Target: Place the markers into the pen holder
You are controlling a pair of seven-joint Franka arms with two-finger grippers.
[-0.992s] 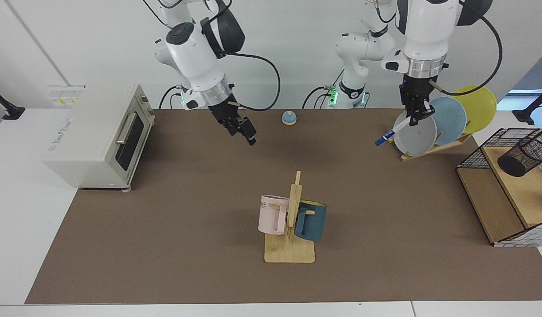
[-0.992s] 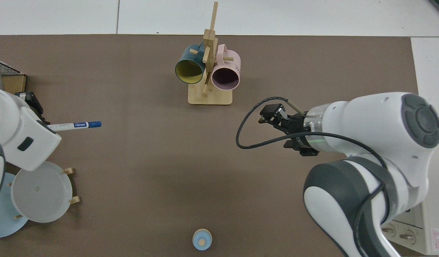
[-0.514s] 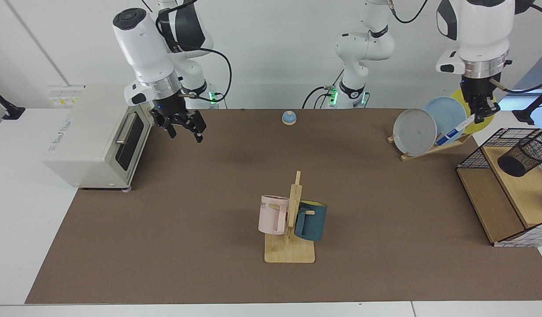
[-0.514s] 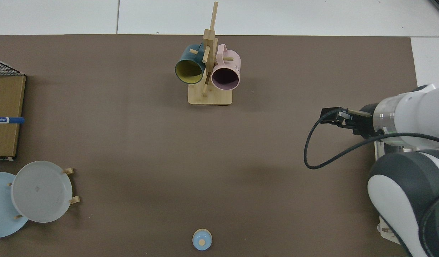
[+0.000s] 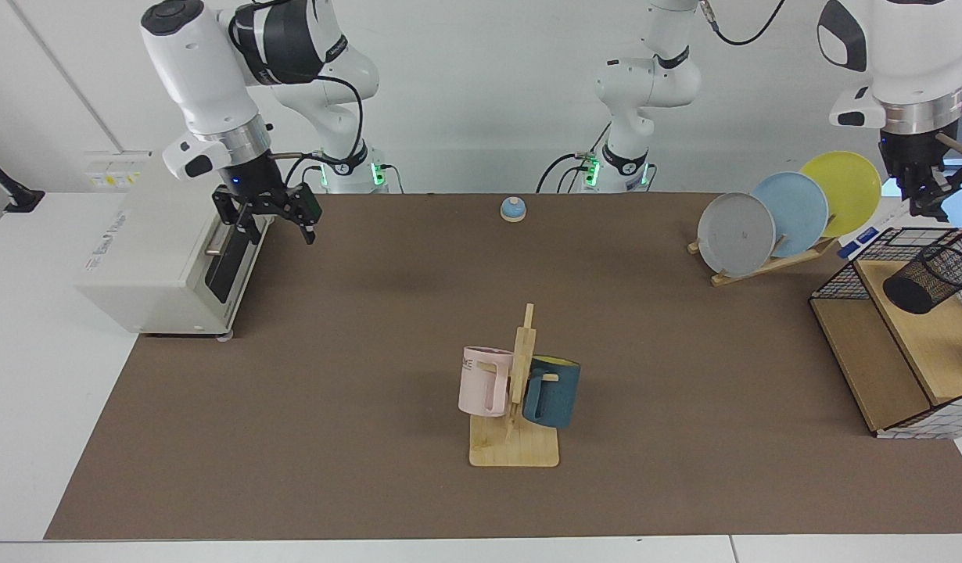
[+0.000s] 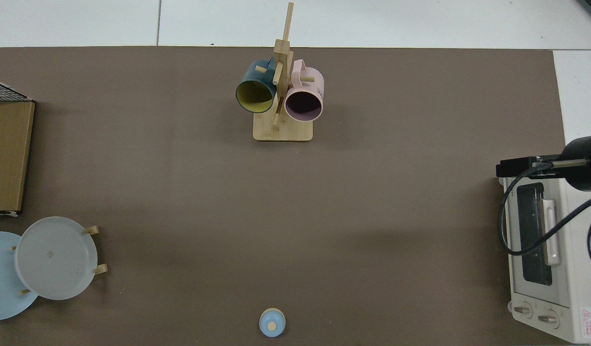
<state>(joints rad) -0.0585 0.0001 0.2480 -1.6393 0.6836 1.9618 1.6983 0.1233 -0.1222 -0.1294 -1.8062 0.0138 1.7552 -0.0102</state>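
Note:
In the facing view the marker (image 5: 860, 237), white-barrelled with a blue tip, hangs slanted down toward the plates. My left gripper (image 5: 928, 207) is shut on its upper end, high at the far right, behind the wire shelf's back corner. The pen holder (image 5: 931, 279), a black mesh cup, stands on the shelf's wooden top board, below and in front of that gripper. My right gripper (image 5: 274, 228) hangs open with nothing in it, just in front of the toaster oven's door. The top view shows only its black hand (image 6: 515, 168) by the oven; marker and pen holder are out of that view.
A black wire shelf (image 5: 837, 285) with wooden boards fills the right edge. Three plates lean in a wooden rack (image 5: 762, 266) beside it. A mug tree (image 5: 515, 450) with a pink and a teal mug stands mid-table. A toaster oven (image 5: 168, 242) sits left, a small bell (image 5: 513, 209) at the back.
My left gripper has carried the marker rightward past the plates to above the shelf. My right arm has drawn back from the table's middle to the toaster oven.

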